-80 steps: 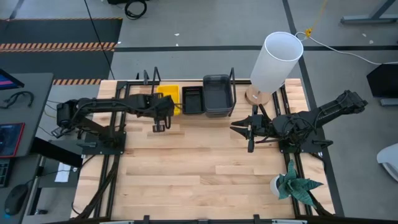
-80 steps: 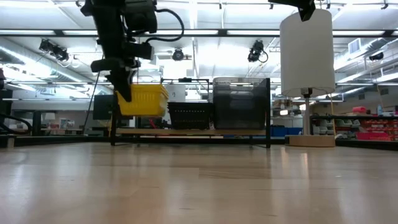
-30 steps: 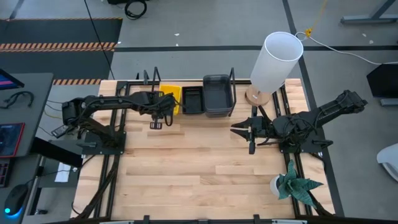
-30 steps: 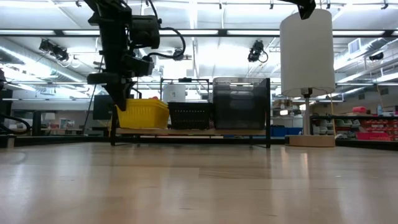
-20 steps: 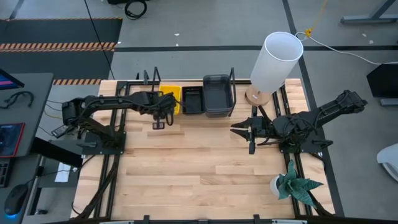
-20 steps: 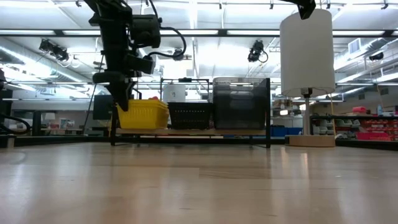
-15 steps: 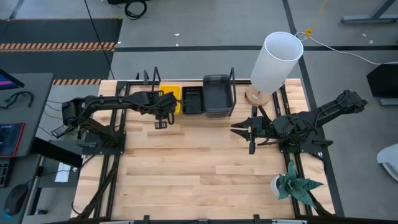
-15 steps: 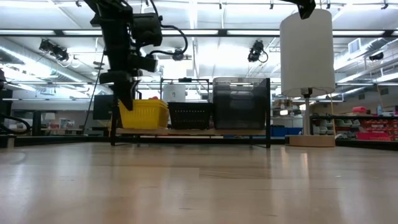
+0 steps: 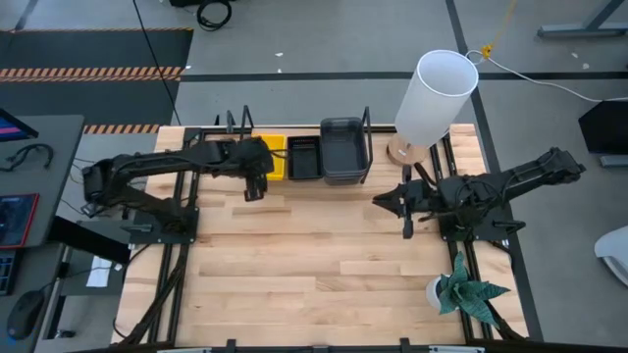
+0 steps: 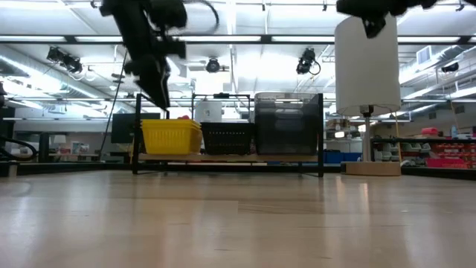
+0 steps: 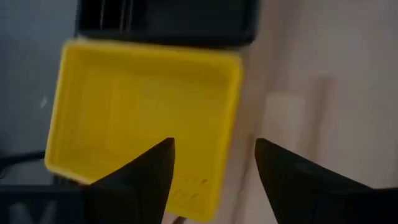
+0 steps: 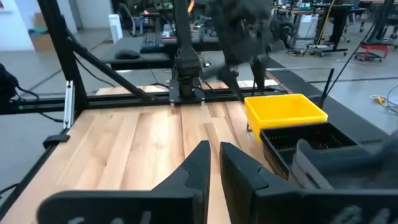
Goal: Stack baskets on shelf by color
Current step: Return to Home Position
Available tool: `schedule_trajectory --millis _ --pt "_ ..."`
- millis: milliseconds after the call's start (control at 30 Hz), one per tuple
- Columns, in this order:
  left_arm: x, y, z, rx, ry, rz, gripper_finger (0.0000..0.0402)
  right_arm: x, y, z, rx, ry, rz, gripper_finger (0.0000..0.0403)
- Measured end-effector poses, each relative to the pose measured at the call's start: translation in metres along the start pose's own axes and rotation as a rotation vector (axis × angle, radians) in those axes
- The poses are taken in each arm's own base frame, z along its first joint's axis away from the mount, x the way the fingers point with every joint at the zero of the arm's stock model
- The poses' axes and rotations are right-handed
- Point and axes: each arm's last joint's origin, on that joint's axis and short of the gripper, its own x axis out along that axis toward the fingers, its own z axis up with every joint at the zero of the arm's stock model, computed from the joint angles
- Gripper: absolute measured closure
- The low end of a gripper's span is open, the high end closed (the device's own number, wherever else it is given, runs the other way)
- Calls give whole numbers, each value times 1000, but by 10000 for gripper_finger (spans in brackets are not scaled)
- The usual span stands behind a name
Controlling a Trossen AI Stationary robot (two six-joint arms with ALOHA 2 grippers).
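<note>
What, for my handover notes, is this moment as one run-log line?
shelf: yellow baskets, black baskets, grey baskets in row | left gripper: open, hovers by yellow baskets | right gripper: shut, over table

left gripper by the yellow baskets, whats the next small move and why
Probably draw the left gripper up and back toward its own side. Its fingers are open and hold nothing, and the yellow baskets sit on the shelf beside the black baskets and grey baskets, so nothing seems left to place. The right gripper waits on the right, away from the shelf.
</note>
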Motion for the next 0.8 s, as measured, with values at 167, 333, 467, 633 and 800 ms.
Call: schedule_trajectory --millis 167,333,467,633,800 --pt "-34 -2 -3 -21 -289 -242 177 -8 -7 -23 49 -63 23 370" --pt "-45 -12 -29 -68 -515 -381 204 -17 -12 -43 31 -99 54 371" --pt "-47 -19 -55 -140 -606 -383 222 -24 -14 -53 -11 -125 105 371" --pt "-46 -27 -85 -195 -679 -374 238 -29 -18 -62 -11 -173 156 372" --pt "-44 -33 -107 -250 -786 -357 249 -29 -25 -72 24 -189 145 383"
